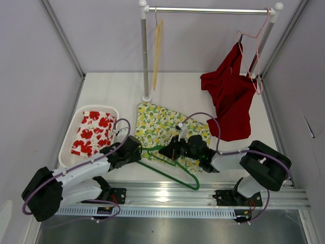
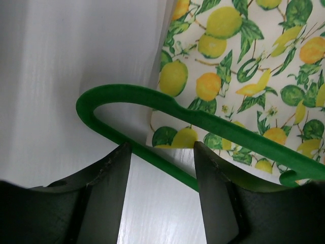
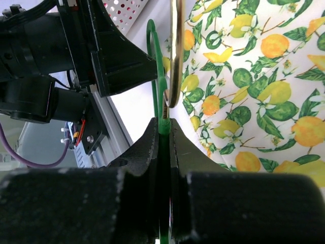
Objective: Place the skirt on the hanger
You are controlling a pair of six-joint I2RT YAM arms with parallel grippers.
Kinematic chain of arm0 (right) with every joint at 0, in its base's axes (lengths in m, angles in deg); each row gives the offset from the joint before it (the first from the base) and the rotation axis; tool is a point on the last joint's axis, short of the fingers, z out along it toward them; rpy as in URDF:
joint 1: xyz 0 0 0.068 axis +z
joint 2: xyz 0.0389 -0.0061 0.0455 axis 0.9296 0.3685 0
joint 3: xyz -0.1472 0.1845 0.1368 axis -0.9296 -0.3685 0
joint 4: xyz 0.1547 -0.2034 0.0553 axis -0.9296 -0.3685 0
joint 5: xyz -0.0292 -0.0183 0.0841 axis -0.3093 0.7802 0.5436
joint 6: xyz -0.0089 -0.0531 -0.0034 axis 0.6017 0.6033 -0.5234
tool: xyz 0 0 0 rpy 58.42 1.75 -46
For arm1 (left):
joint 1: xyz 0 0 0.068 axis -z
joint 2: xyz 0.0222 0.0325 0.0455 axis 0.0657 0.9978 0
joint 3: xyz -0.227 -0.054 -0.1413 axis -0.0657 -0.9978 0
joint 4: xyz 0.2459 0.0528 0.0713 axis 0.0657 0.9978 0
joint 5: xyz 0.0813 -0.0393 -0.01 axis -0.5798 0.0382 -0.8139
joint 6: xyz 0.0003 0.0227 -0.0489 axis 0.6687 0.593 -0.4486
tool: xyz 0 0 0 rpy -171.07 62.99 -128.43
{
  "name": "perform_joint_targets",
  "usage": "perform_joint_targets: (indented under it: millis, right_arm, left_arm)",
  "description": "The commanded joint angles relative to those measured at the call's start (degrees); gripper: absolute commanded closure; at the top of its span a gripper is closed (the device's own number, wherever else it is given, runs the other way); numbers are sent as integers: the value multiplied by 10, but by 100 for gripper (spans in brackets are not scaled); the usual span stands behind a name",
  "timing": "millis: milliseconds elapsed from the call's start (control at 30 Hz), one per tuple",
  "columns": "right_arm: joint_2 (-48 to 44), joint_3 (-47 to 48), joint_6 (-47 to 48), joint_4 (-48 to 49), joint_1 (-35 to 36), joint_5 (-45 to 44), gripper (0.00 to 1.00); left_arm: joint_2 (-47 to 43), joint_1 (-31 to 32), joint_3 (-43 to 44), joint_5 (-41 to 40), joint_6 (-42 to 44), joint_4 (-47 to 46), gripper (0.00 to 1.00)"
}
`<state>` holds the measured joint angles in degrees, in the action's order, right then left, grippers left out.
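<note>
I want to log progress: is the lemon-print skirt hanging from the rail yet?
No, the lemon-print skirt lies flat on the table, with the green hanger resting across its near edge.

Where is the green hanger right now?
In the top view the green hanger lies front and middle, between both arms, at the near edge of the lemon skirt, pinched by the right tool.

The right gripper [image 3: 163, 128] pinches the thin green hanger [image 3: 152, 61] just below its shiny gold metal hook [image 3: 176, 51]. The white cloth skirt with yellow lemons and green leaves [image 3: 254, 76] lies beside it.
</note>
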<state>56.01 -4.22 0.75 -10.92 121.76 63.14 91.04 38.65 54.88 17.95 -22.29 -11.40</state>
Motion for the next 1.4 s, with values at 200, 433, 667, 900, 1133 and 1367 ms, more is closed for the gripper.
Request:
perform_joint_targets:
  millis: [200, 433, 667, 900, 1133, 1367]
  right_arm:
    - [16, 0, 25, 7, -8, -6, 100]
    - [19, -7, 24, 1, -5, -8, 100]
    - [19, -15, 19, -2, -3, -18, 100]
    - [21, -19, 18, -3, -2, -26, 100]
    - [27, -18, 22, -10, -3, -33, 100]
    - [24, -20, 30, -18, -8, -45, 100]
  left_arm:
    - [39, 3, 1, -27, -4, -82, 43]
    - [17, 3, 7, -3, 3, -71, 48]
    - [-5, 3, 11, -3, 16, -62, 49]
    - [34, 3, 8, -6, 19, -81, 50]
    - [61, 3, 12, -12, 24, -97, 62]
    - [15, 3, 55, -10, 45, -42, 100]
